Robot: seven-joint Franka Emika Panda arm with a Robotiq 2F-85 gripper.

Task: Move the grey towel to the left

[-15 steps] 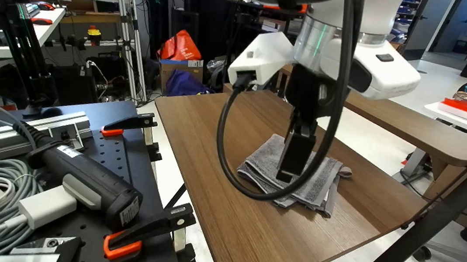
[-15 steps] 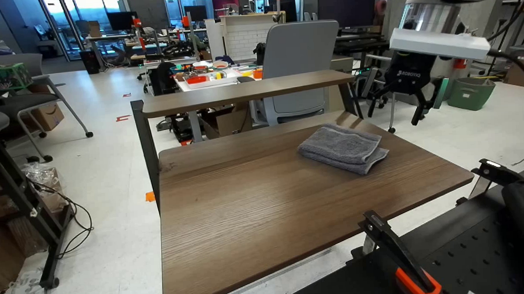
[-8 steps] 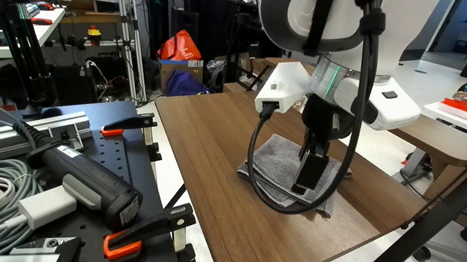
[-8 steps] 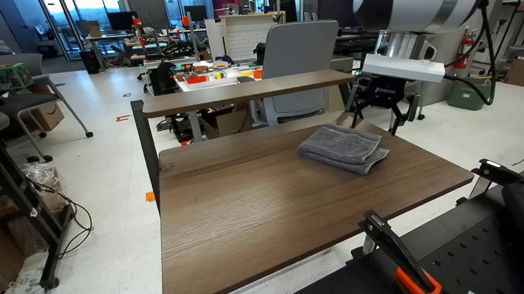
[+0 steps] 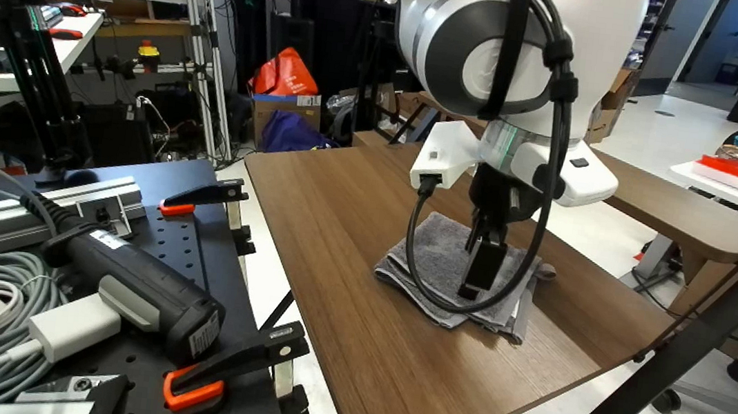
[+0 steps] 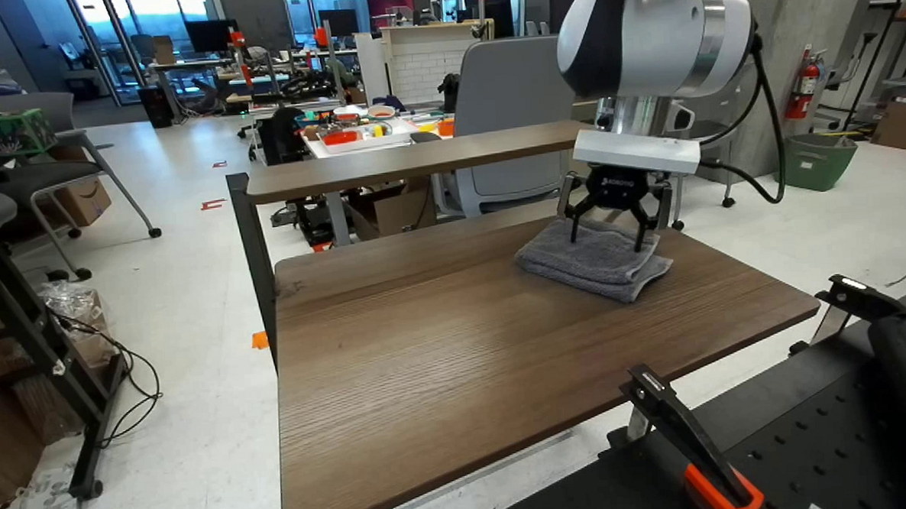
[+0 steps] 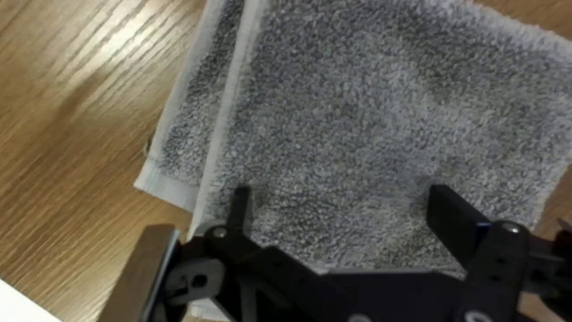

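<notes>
The grey towel lies folded on the wooden table; it shows in both exterior views [image 5: 442, 251] [image 6: 575, 258] and fills most of the wrist view [image 7: 357, 112]. Its layers are slightly offset. My gripper [image 6: 607, 246] points down over the towel with its two black fingers spread apart; it also shows in the wrist view [image 7: 338, 192]. Nothing is gripped between the fingers. The fingertips are at or just above the towel's top surface; I cannot tell whether they touch it. In an exterior view the gripper [image 5: 470, 292] and its cable cover part of the towel.
The wooden table [image 6: 427, 363] has a raised shelf [image 6: 418, 161] along one long side. A black bench [image 5: 164, 239] stands beside the table, with orange-tipped clamps [image 5: 240, 362] and a black handheld device [image 5: 131, 281] on it. A grey chair [image 6: 511, 91] stands behind the shelf.
My gripper has moved a little sideways and has come down towards the towel. Its fingers stay spread. The towel has not moved.
</notes>
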